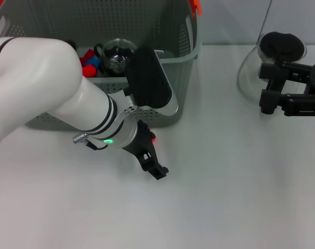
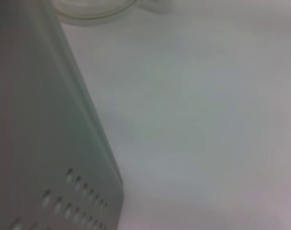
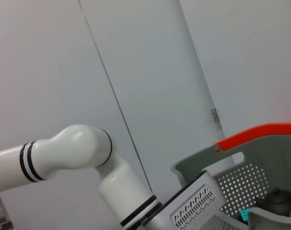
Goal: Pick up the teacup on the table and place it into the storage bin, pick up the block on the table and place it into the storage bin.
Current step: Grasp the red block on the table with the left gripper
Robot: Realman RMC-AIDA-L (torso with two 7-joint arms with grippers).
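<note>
Both items look like they're already in the storage bin [image 1: 178, 111], as far as I can tell. From the head view there's a clear glass teacup [image 1: 117, 54] sitting inside the grey perforated basket, and right next to it some red and blue blocks [image 1: 89, 62] partly hidden behind the left arm [image 1: 48, 88]. I can't say which of those blocks is "the" block from the task, but nothing block-shaped is left out on the bench [image 1: 224, 197] that I can see.

The left end effector [image 1: 153, 167] is down low over the bench, just in front of the bin's front wall, pointing away from it. It's not carrying anything I can see, but whether the fingers are spread or pressed together I honestly can't tell from this angle. The left wrist view only shows the bin wall, bare bench and an edge of clear glass at the top.

The right end effector [image 1: 269, 93] is off on the far right, well apart from the bin, near a glass pot [image 1: 250, 70] with a dark lid. Its fingers look spread and not holding anything, so parked, I guess.

My read: the task is basically finished, and all that's left is the left arm pulling back to rest. No teacup on the bench anywhere.
</note>
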